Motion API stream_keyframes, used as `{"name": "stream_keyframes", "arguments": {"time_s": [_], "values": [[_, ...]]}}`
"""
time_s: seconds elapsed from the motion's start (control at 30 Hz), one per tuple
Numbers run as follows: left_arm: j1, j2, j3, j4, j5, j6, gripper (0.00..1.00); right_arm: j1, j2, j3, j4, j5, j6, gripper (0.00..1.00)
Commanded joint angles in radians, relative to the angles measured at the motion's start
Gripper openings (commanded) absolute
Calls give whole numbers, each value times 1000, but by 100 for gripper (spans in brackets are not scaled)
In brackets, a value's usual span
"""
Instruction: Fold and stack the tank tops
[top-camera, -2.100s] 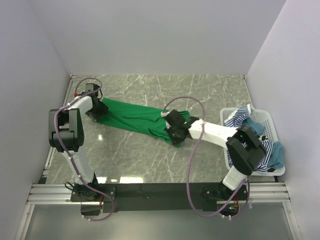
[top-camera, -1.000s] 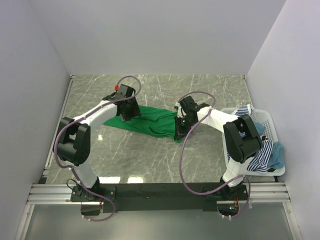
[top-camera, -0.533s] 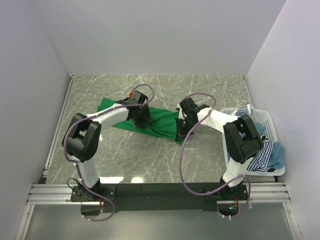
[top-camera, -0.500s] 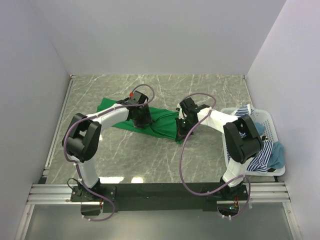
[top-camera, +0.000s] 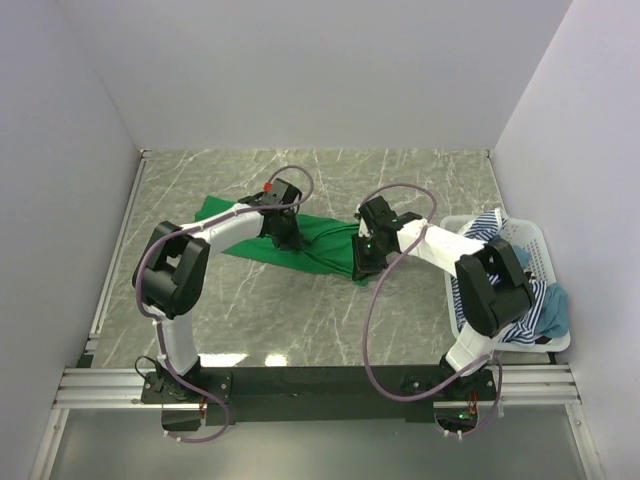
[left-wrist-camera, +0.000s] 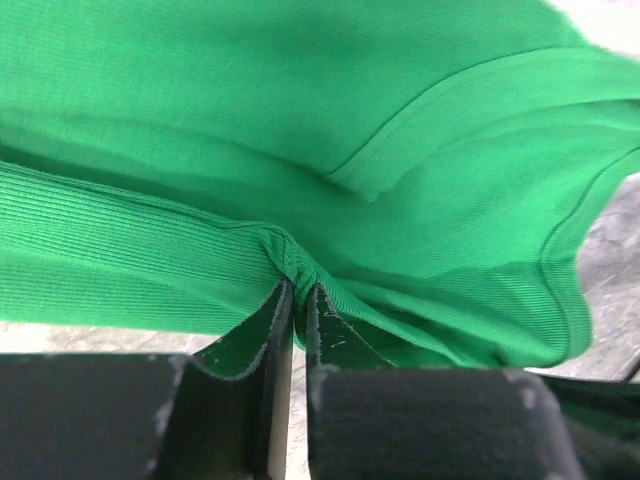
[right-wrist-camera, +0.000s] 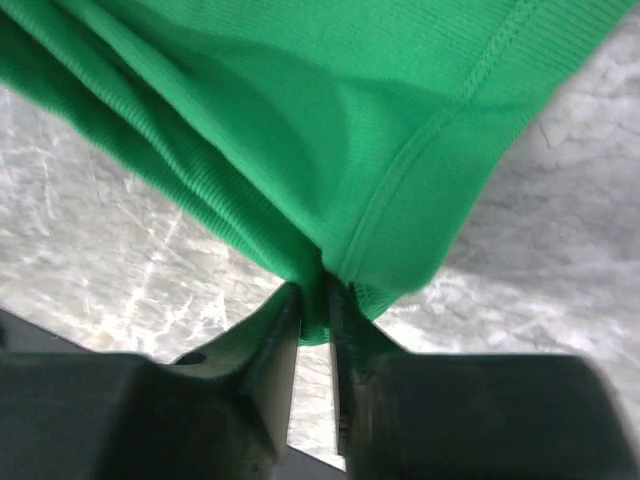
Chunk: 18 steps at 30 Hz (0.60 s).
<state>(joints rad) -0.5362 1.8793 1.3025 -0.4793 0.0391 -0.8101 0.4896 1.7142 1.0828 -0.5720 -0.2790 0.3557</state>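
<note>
While the green tank top (top-camera: 320, 240) lies bunched mid-table, both sets of jaws are clamped on it. The left gripper (left-wrist-camera: 298, 290) pinches a ribbed fold and the right gripper (right-wrist-camera: 312, 296) pinches the hemmed edge, probably to lay one half over the other. You've got bare table (top-camera: 300, 320) in front. On the right you're tight: the basket (top-camera: 538, 250) with the striped top (top-camera: 478, 236) and teal top (top-camera: 556, 312) sits near.

This is a robot test cell in a lab. Plain white panels (top-camera: 300, 70) box in a grey marble-patterned tabletop (top-camera: 300, 310). The left arm (top-camera: 168, 285) and right arm (top-camera: 488, 290), trailing purple cables (top-camera: 372, 330), stand bolted to an aluminium rail (top-camera: 100, 388).
</note>
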Motion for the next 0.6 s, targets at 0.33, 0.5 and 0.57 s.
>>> {"name": "stream_keyframes", "arguments": {"time_s": [0.33,0.5,0.57], "values": [[-5,46,109,-21,12,23,9,202,-268,-96,101,365,-14,50],[-4,66,123,-25,19,29,9,317,-249,-126,95,492,-35,52],[-4,69,129,-27,21,31,9,348,-232,-127,83,526,-40,53]]}}
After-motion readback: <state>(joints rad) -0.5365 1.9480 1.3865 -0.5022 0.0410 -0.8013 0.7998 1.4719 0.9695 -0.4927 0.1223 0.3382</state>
